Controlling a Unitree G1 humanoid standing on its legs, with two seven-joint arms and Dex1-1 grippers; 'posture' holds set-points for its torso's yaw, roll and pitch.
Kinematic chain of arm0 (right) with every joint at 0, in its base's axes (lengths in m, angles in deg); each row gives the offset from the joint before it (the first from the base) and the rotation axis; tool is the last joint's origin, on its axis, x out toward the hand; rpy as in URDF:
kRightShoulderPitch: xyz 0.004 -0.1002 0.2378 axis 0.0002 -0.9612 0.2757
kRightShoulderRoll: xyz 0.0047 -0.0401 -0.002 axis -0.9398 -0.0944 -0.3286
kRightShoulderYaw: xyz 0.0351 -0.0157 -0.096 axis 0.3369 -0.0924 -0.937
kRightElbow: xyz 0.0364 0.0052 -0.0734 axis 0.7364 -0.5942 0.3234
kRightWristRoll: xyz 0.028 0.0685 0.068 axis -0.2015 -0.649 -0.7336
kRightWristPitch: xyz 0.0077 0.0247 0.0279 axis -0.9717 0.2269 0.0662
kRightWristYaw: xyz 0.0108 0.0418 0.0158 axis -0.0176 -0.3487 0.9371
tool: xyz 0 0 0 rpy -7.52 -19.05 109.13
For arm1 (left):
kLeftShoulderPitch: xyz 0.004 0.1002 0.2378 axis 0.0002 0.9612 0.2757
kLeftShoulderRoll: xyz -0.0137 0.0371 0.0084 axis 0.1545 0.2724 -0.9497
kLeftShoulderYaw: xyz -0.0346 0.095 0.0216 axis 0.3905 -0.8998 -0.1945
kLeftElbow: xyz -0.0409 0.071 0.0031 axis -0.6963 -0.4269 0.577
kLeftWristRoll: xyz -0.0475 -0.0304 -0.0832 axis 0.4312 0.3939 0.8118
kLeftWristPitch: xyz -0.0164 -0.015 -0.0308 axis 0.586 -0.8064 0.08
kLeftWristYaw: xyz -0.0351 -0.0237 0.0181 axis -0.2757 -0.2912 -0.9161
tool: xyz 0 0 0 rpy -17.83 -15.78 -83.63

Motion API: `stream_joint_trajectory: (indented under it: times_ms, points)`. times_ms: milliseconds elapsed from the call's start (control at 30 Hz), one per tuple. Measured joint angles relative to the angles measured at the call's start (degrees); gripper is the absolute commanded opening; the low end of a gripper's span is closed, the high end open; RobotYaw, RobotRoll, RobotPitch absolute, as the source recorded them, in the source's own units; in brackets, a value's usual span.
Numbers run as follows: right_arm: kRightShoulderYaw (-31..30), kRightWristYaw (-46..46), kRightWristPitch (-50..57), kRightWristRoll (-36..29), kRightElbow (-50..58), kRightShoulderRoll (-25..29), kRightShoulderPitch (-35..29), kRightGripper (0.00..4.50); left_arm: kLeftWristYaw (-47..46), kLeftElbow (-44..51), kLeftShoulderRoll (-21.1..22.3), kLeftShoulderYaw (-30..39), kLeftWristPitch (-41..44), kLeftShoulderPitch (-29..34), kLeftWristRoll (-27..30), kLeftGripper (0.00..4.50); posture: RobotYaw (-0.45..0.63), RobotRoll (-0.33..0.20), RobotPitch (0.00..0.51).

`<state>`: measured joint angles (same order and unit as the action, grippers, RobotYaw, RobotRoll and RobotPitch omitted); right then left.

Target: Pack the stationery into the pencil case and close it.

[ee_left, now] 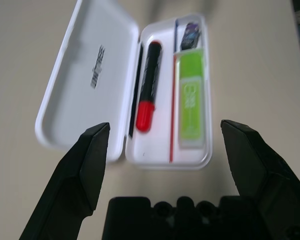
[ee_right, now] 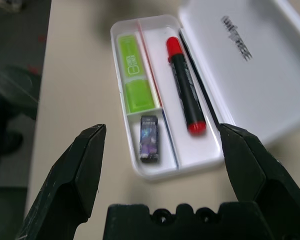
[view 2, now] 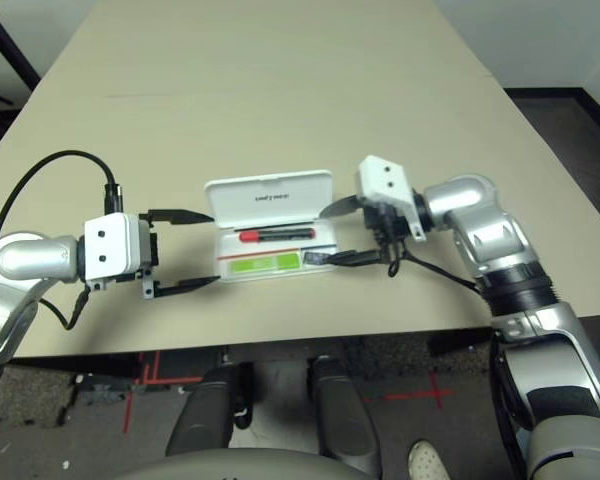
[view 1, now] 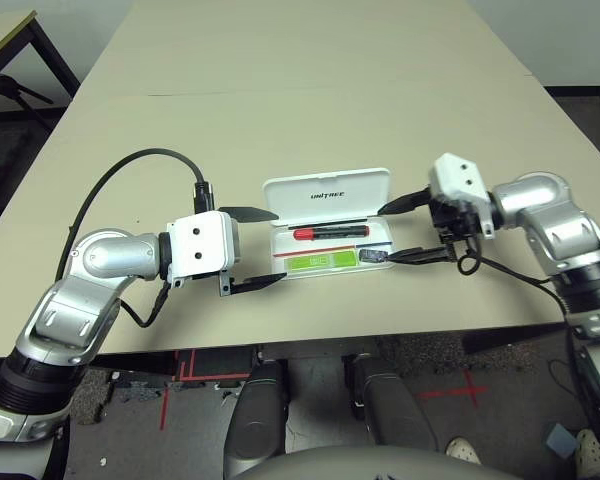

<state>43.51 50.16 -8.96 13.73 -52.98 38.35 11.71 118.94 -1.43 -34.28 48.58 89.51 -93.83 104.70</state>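
The white pencil case (view 1: 332,262) lies open near the table's front edge, its lid (view 1: 327,194) folded back with the UNITREE print showing. All three stationery items rest in its tray: the red marker with black part (view 1: 330,232), the lime-green and white bar (view 1: 321,261) and the tiny dark blue-grey block (view 1: 376,257). My left gripper (view 1: 252,248) is open at the case's left end, its fingers either side of that end. At the case's right end my right gripper (view 1: 404,230) is open too, holding nothing. The left wrist view looks along the tray (ee_left: 168,150); the right wrist view shows the block (ee_right: 149,137).
A black cable (view 1: 130,175) loops from my left wrist over the table. The beige table (view 1: 310,90) stretches far behind the case. Another table's dark legs (view 1: 25,70) stand on the floor at the far left.
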Motion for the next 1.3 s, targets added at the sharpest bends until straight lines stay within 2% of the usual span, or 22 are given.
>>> stream_joint_trajectory:
  times_ms: [233,400,500,533,567,667,900,1167,1300]
  points:
    - [6.09,-0.75,7.24,-4.48,3.92,6.25,-6.9,4.48,0.1,-6.18,-0.35,1.32,-1.6,-0.85,0.05,4.5,0.01,0.0,0.135]
    - [8.42,-0.72,10.08,-6.86,7.59,8.72,-13.34,4.48,0.06,-11.43,-1.3,1.48,-2.15,-3.87,-0.07,4.5,-0.01,0.0,0.139]
    - [9.75,-0.93,11.07,-7.95,8.97,9.09,-15.07,4.48,-0.44,-14.83,-1.93,1.35,-1.88,-6.2,-0.46,4.5,-0.03,0.0,0.14]
    - [9.98,-1.07,11.25,-8.17,9.52,9.16,-15.33,4.5,-1.01,-15.99,-2.21,1.22,-1.38,-7.26,-1.05,4.11,-0.03,0.0,0.14]
    - [10.12,-1.22,11.4,-8.42,10.09,9.24,-15.58,4.5,-1.94,-17.61,-2.61,1.07,-0.65,-8.64,-1.77,3.98,-0.03,0.0,0.14]
    - [10.54,-1.82,11.55,-9.04,10.7,9.52,-16.62,4.5,-5.04,-21.74,-3.32,0.86,2.03,-12.38,-3.77,2.92,-0.04,0.0,0.141]
    - [11.97,-3.02,11.82,-9.55,12.31,10.07,-17.7,4.5,-10.8,-32.44,-9.28,-0.64,7.35,-21.05,-7.6,0.11,-0.06,0.0,0.141]
    - [11.99,-4.2,12.08,-10.25,12.57,10.11,-18.62,4.5,-11.17,-34.83,-13.57,-2.03,8.91,-23.85,-8.33,0.05,-0.07,0.0,0.139]
    - [11.99,-4.8,12.07,-10.48,13.16,10.11,-18.74,4.5,-9.28,-32.99,-13.71,-2.61,9.64,-23.94,-7.95,0.05,-0.07,0.0,0.14]
